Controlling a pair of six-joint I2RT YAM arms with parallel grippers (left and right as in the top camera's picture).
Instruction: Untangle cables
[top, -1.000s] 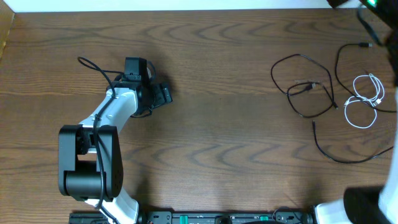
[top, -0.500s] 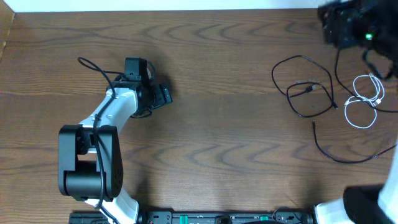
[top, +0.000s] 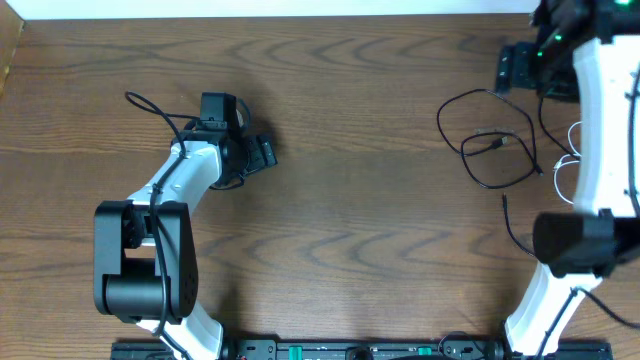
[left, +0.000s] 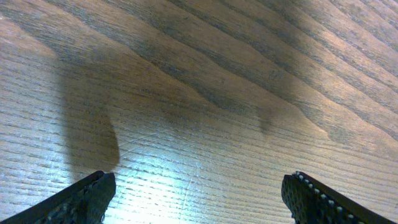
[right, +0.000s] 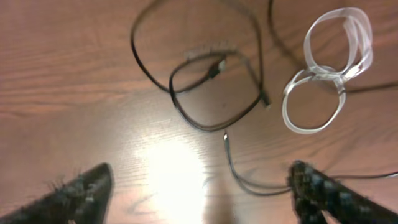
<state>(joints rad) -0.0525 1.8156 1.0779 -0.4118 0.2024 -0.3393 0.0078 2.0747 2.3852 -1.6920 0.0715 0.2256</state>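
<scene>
- The right end effector (right: 202, 199) has just let go. A second ago it was shut at the far right corner, and now its fingers stand wide with nothing between them.
- The right arm (top: 590, 130) has swung in over the right side of the counter (top: 380, 250), so from above it now hides most of the white cable (right: 323, 76).
- The cables all lie loose at the right of the counter, under that arm's wrist camera. The black loop (right: 214, 67) sits to the left, its own strand crossing itself near the plug. It has not shifted in the last second.
- The white cable is coiled in two rings just to the right of the loop, and I see no contact between them.
- The second black cable (right: 231, 163) ends just below the loop, though I can't tell if it touches. It trails off right and also seems to run past the white rings.
- The left end effector (left: 199, 205) is wide open over bare wood, well apart from the cables, and hasn't budged.
- My read is that one pull has finished and the hand is free for another. The loop and the white cable look separated, so the long black one near the white rings seems the likeliest remaining snag.
</scene>
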